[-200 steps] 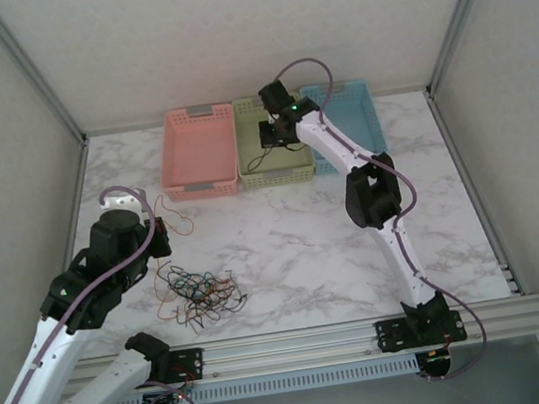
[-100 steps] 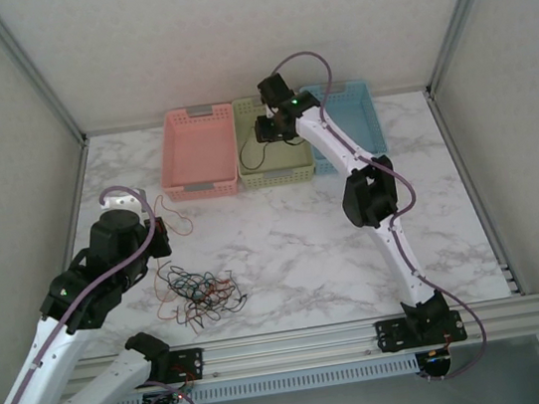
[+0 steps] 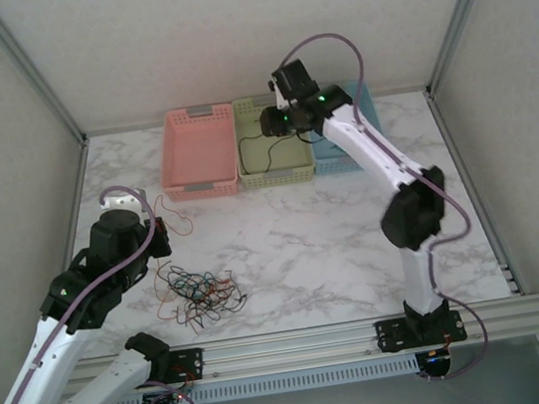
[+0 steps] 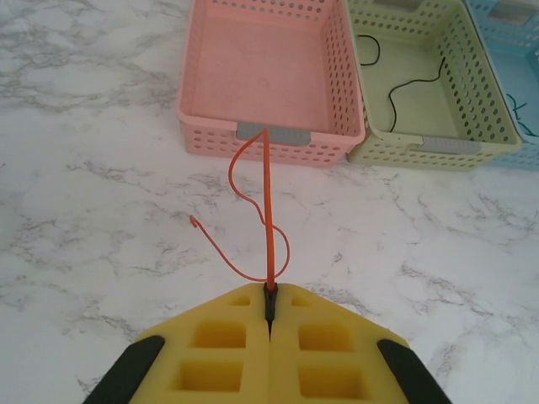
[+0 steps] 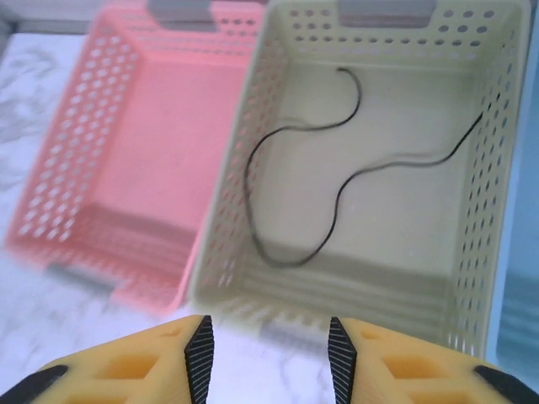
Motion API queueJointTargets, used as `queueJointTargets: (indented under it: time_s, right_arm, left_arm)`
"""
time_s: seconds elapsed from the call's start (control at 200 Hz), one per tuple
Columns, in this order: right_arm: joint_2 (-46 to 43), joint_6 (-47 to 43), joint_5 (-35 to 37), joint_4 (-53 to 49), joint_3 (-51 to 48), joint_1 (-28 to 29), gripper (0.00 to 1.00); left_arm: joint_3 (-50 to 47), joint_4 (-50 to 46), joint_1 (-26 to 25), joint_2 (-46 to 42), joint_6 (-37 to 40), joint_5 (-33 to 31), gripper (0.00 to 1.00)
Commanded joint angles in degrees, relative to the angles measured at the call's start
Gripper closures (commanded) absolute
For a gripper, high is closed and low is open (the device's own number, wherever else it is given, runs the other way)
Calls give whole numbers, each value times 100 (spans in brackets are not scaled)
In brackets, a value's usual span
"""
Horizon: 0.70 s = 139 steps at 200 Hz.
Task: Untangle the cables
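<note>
A loose tangle of thin cables (image 3: 199,298) in red-orange, black and green-teal is seen lying on the marble table (image 3: 306,247), near the front edge and just beside the left arm. One orange cable (image 4: 267,202) is drawn apart from the heap: it is pinched at one end between the closed yellow fingers of the left gripper (image 4: 269,307), from where it sticks out toward the pink basket (image 4: 210,139) but bends back short of it, with a loop and a hooked free end lying on the marble. A single black cable (image 5: 335,202) lies in curves on the floor of the green basket (image 5: 497,168). The left arm is folded, its wrist held high over the table's left side and pointed toward the baskets. The right arm is stretched far across the table, and the right gripper (image 5: 269,345) is held above the near edge of the green basket with its fingers parted and nothing between them. The pinch on the orange cable is made plain by the left wrist view, while in the top view that cable is no more than a faint line. A dark wire can also be made out in the blue basket (image 4: 524,67) in the left wrist view.
</note>
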Motion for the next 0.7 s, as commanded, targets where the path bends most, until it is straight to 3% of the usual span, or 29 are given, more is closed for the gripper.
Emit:
queueJointTargets:
  time_s: [0.0,0.115,0.305,0.5,0.691]
  right_arm:
    - [-1139,27,-534,1075,-1545,399,59]
    - [-2026,274,-1109,1898,-3234,681,61]
    - [-2322,374,-1467,2383,-4619,1606,63]
    - [-1709,407,-1783,2937,-5013,2461,60]
    - [-813,320,-2047,3038,-4485,2847,59]
  left_arm:
    - [-34,-45,-12,-49,44,21,100]
    - [-22,-42,-16,-91,24,52,100]
    - [-13,-54,-17,-101,15,48,100]
    - [-26,-66,-15,-122,35,-84,100]
    - [-27,-77,-10,-118,35,-141,100]
